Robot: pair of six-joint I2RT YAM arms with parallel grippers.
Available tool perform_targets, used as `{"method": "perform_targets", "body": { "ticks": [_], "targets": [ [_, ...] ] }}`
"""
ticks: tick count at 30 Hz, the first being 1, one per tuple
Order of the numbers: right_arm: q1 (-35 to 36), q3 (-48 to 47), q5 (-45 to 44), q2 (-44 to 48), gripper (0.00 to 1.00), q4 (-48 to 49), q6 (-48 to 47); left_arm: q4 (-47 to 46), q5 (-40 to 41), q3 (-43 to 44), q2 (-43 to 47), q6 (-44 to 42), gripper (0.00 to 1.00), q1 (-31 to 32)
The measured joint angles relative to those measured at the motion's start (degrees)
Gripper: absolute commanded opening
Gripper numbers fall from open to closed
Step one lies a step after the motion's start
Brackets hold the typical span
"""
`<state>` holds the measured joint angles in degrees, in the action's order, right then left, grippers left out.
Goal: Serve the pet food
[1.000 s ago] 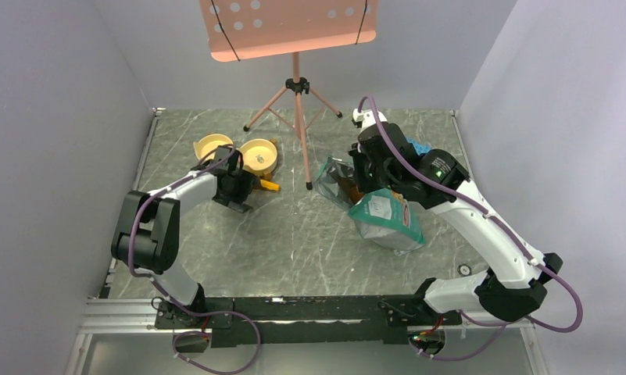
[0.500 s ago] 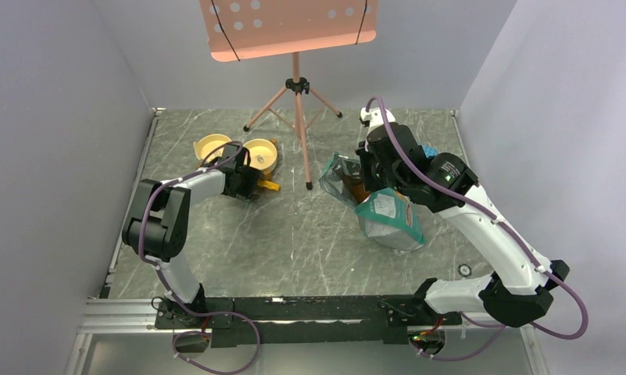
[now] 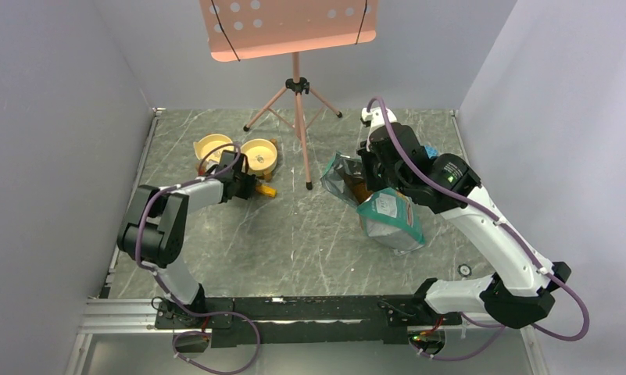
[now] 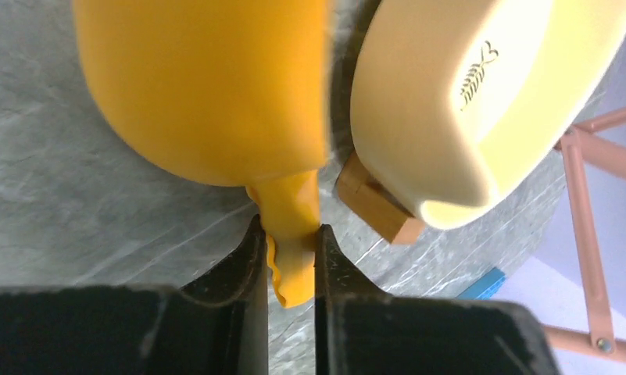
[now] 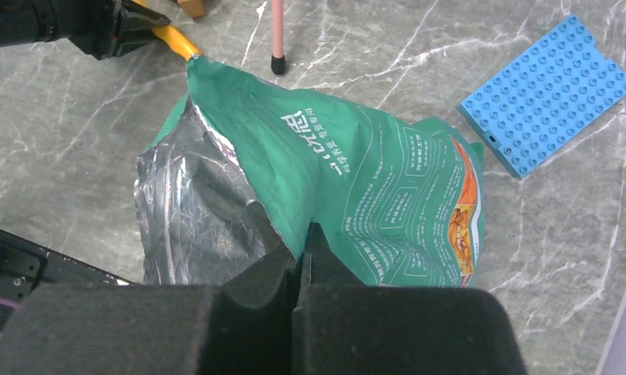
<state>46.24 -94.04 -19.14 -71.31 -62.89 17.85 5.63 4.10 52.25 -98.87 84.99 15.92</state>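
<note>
From above, everything sits around the pink stand [image 3: 297,82] at the back of the bench [image 3: 294,242]. On the left arm's side of the stand, the left gripper [image 3: 247,186] holds the yellow scoop [image 3: 267,190] by its handle. A pale bowl [image 3: 213,146] lies just beyond, probably where the serving will go. On the stand's other side, the right gripper [image 3: 370,183] holds up the top of the green bag [image 3: 389,223]. This is likely to prop the mouth open towards the scoop. No pet food shows clearly in any view, so I judge it is inside the bag. A white panel on the bag is too small to read.

The left wrist view shows the left gripper [image 4: 287,234] narrowed onto the scoop [image 4: 208,86] handle, with both pads touching it. Beside the scoop is the bowl [image 4: 466,101], bearing a small fishbone-and-heart mark and no words. A wooden block [image 4: 372,207] sits against the bowl, and the stand's legs [image 4: 587,203] are beyond.

In the right wrist view, the right gripper [image 5: 300,242] is pinched shut on the torn rim of the bag [image 5: 356,180], just beside its silver lining. Only foil shows in the mouth. The bag carries white Chinese characters lying sideways, which I cannot read reliably, and panels of print too fine to make out. A blue studded plate [image 5: 548,94] lies near the bag, on the side away from the stand's foot [image 5: 278,58].
</note>
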Motion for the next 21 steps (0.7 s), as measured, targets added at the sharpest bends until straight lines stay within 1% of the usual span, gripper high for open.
{"method": "perform_targets", "body": {
  "ticks": [3, 6, 11, 14, 16, 19, 21],
  "targets": [
    [0.0, 0.3, 0.1, 0.2, 0.00, 0.2, -0.5, -0.3, -0.8, -2.5, 3.3, -3.1, 0.06, 0.1],
    [0.0, 1.0, 0.2, 0.6, 0.00, 0.9, -1.0, 1.4, -1.8, -7.6, 8.2, -8.2, 0.00, 1.3],
    [0.0, 1.6, 0.2, 1.3, 0.00, 1.5, -2.0, 4.2, -6.1, -13.3, 15.7, -18.1, 0.00, 5.4],
    [0.0, 2.3, 0.4, 1.9, 0.00, 2.1, -2.3, 2.5, -10.1, -17.4, 19.8, -22.8, 0.00, 9.6],
    [0.0, 2.9, 0.9, 2.5, 0.00, 2.4, -2.4, 0.9, -12.7, -20.3, 22.0, -24.5, 0.00, 11.7],
    [-0.1, 3.9, 1.7, 3.7, 0.00, 2.9, -2.3, 0.3, -15.2, -22.4, 23.6, -27.1, 0.00, 13.9],
    [-0.1, 4.3, 1.8, 4.3, 0.00, 3.0, -2.3, -3.1, -18.1, -23.2, 23.8, -28.8, 0.00, 14.6]
  ]
}}
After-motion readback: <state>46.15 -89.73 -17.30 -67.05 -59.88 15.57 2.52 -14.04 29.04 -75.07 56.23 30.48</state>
